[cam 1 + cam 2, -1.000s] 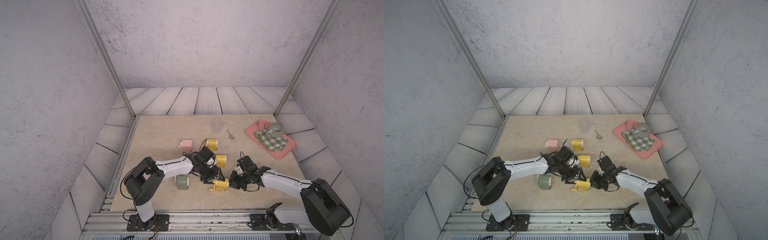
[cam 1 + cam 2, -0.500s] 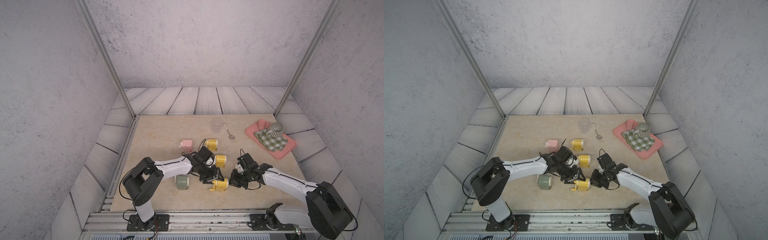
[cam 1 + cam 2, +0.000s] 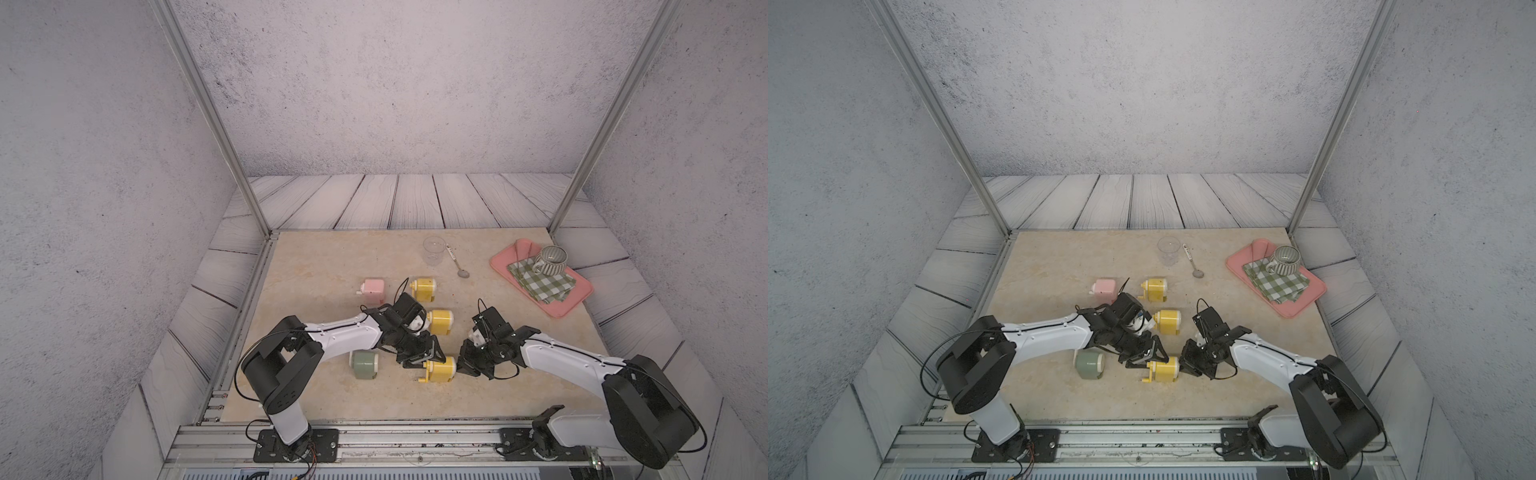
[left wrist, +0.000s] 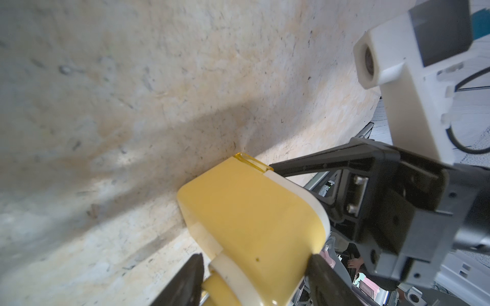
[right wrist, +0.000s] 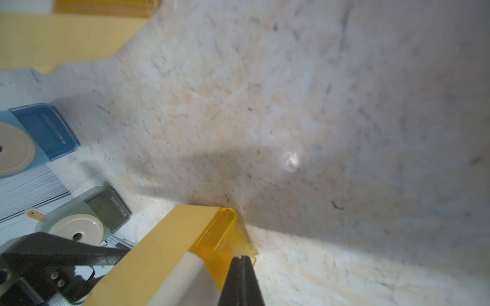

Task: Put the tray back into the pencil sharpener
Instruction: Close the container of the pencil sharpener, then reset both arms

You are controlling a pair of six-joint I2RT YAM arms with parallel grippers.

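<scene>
Right gripper (image 5: 241, 261) at tray (image 5: 224, 233) edge.

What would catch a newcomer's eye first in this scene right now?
Both arms meet at one yellow pencil sharpener near the front middle: the left gripper clamps its body, and the shut right gripper touches its amber shavings tray. Next comes the pink serving tray at the far right, carrying a striped mug on a checked cloth.
</scene>
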